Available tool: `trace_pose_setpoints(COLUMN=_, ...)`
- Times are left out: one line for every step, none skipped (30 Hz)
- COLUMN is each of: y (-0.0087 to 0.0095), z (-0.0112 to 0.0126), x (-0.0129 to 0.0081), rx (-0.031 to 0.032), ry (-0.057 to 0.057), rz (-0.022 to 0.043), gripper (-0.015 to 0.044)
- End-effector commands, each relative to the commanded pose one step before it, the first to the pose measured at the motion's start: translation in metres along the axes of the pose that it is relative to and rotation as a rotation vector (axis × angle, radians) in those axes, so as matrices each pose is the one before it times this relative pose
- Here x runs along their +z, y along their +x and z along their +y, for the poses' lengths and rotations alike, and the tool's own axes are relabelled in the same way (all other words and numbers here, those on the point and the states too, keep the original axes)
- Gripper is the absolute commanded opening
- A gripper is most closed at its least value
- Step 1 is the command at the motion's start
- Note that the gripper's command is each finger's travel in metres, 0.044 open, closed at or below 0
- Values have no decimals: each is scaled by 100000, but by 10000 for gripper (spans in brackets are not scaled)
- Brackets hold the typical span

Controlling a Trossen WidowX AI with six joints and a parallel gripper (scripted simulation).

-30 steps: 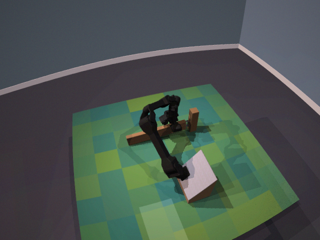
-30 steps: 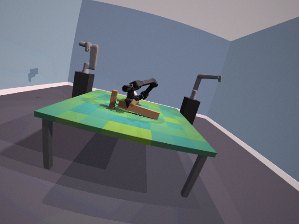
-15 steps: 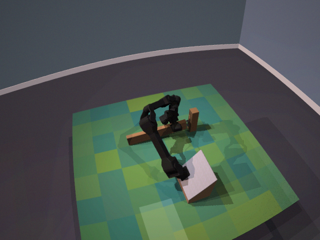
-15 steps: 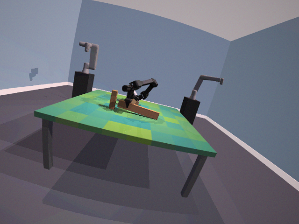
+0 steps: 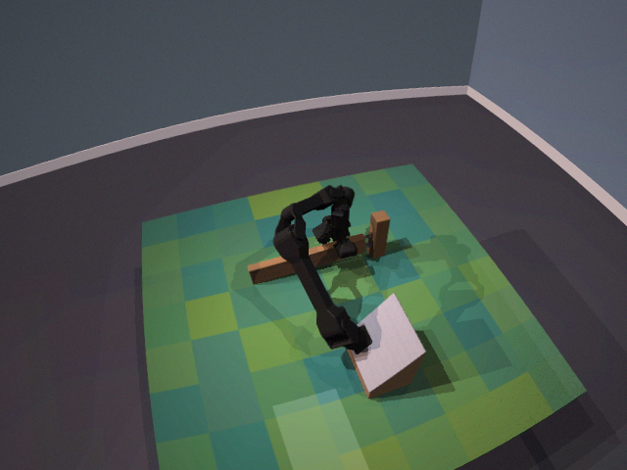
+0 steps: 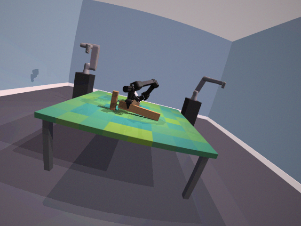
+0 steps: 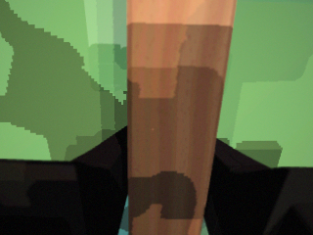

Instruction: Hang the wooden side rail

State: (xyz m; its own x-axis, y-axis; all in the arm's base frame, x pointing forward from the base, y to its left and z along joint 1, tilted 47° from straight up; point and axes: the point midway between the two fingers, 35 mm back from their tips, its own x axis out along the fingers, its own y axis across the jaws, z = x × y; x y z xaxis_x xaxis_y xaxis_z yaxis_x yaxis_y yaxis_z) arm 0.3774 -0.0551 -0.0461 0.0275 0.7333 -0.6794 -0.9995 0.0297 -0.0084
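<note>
The wooden side rail [image 5: 275,267] [image 6: 143,111] [image 7: 176,122] slopes across the table, with its far end low on the top and its near end raised beside the headboard post [image 5: 378,233] [image 6: 114,100]. The post stands upright on the table. My gripper [image 5: 346,248] [image 6: 129,102] is shut on the rail close to its post end; in the wrist view the black fingers flank the rail on both sides. The rail's end sits right at the post. The hooks, the pins and the slot are hidden or too small to make out.
A wooden block with a slanted white top [image 5: 390,341] carries the arm's base on the checkered green table [image 5: 217,395] [image 6: 146,136]. Two grey arms on dark pedestals [image 6: 83,84] [image 6: 192,109] stand behind the table.
</note>
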Motion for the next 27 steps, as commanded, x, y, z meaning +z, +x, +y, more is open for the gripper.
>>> trace_pose_setpoints(y=-404, z=-57, x=-322, rx=-889, ry=-84, rz=438, gripper=0)
trace_pose_setpoints(y=11, z=11, x=-11, rx=0, ry=0, rz=0, gripper=0)
trace_pose_setpoints(y=11, z=11, x=-12, rx=0, ry=0, rz=0, gripper=0)
trace_pose_setpoints(y=11, z=11, x=-12, rx=0, ry=0, rz=0, gripper=0)
trace_pose_setpoints(y=11, z=10, x=-12, rx=0, ry=0, rz=0, gripper=0)
trace_pose_setpoints(y=11, z=8, x=-12, rx=0, ry=0, rz=0, gripper=0)
trace_pose_setpoints(y=11, z=5, x=-11, rx=0, ry=0, rz=0, gripper=0)
trace_pose_setpoints(y=11, z=3, x=-11, rx=0, ry=0, rz=0, gripper=0)
trace_pose_setpoints(y=11, z=1, x=-11, rx=0, ry=0, rz=0, gripper=0)
trace_pose_setpoints(y=11, z=-1, x=-11, rx=0, ry=0, rz=0, gripper=0)
trace_pose_setpoints(y=11, z=-3, x=-11, rx=0, ry=0, rz=0, gripper=0)
trace_pose_setpoints(y=11, z=-4, x=-11, rx=0, ry=0, rz=0, gripper=0)
trace_pose_setpoints(y=11, z=-4, x=-11, rx=0, ry=0, rz=0, gripper=0)
trace_pose_setpoints(y=11, z=-4, x=-11, rx=0, ry=0, rz=0, gripper=0)
trace_pose_setpoints(y=11, z=-5, x=-11, rx=0, ry=0, rz=0, gripper=0)
trace_pose_setpoints(y=11, z=-8, x=-10, rx=0, ry=-1, rz=0, gripper=0)
trace_pose_setpoints(y=11, z=-11, x=-11, rx=-1, ry=-1, rz=0, gripper=0)
trace_pose_setpoints(y=9, z=-12, x=-11, rx=-1, ry=-1, rz=0, gripper=0)
trace_pose_setpoints(y=2, z=-11, x=-11, rx=-1, ry=-1, rz=0, gripper=0)
trace_pose_setpoints(y=-5, z=-7, x=-7, rx=0, ry=0, rz=1, gripper=0)
trace_pose_setpoints(y=-7, z=-7, x=-7, rx=0, ry=0, rz=1, gripper=0)
trace_pose_setpoints(y=-8, z=-8, x=-7, rx=0, ry=0, rz=1, gripper=0)
trace_pose_setpoints(y=-8, z=-8, x=-7, rx=0, ry=0, rz=1, gripper=0)
trace_pose_setpoints(y=-8, z=-8, x=-7, rx=0, ry=0, rz=1, gripper=0)
trace_pose_setpoints(y=-8, z=-8, x=-7, rx=0, ry=0, rz=1, gripper=0)
trace_pose_setpoints(y=-8, z=-8, x=-7, rx=0, ry=0, rz=1, gripper=0)
trace_pose_setpoints(y=-8, z=-8, x=-7, rx=0, ry=0, rz=1, gripper=0)
